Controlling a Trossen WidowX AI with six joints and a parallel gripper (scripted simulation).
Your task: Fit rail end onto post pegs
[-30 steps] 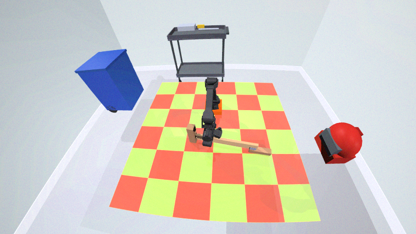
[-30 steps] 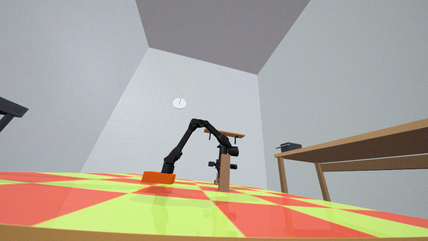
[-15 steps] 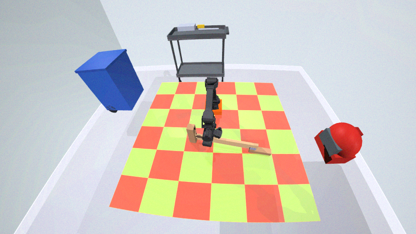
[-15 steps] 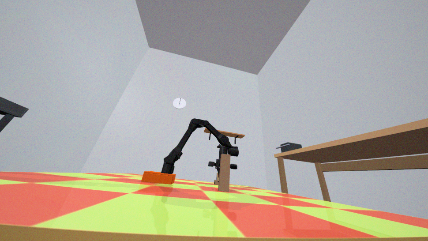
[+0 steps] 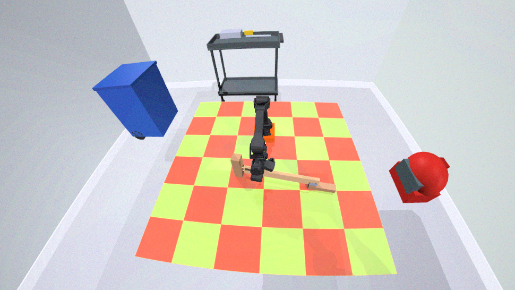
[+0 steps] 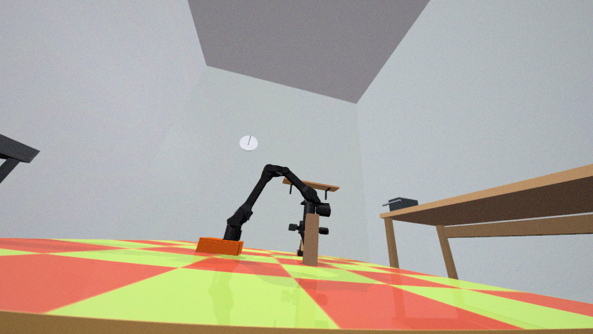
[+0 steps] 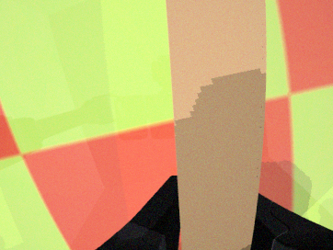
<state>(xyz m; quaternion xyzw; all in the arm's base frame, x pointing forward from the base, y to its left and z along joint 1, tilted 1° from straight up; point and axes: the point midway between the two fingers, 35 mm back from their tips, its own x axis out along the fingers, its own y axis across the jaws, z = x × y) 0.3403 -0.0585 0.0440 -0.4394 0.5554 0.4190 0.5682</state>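
Arching over and pointing down, pincer (image 5: pixel 257 173) (image 6: pixel 301 248) (image 7: pixel 196 181) clamped on the rail (image 5: pixel 291 176) (image 7: pixel 216 115)! Working near the post (image 5: pixel 237 165) (image 6: pixel 311 240), well inside the desk's (image 5: pixel 241 245) (image 6: pixel 232 290) (image 7: pixel 55 92) edges.

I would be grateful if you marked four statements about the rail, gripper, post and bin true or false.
1. The gripper is shut on the rail. True.
2. The post lies flat. False: it stands upright.
3. The rail's end is pressed against the post. False: a gap remains between them.
4. The blue bin is off the checkered surface. True.
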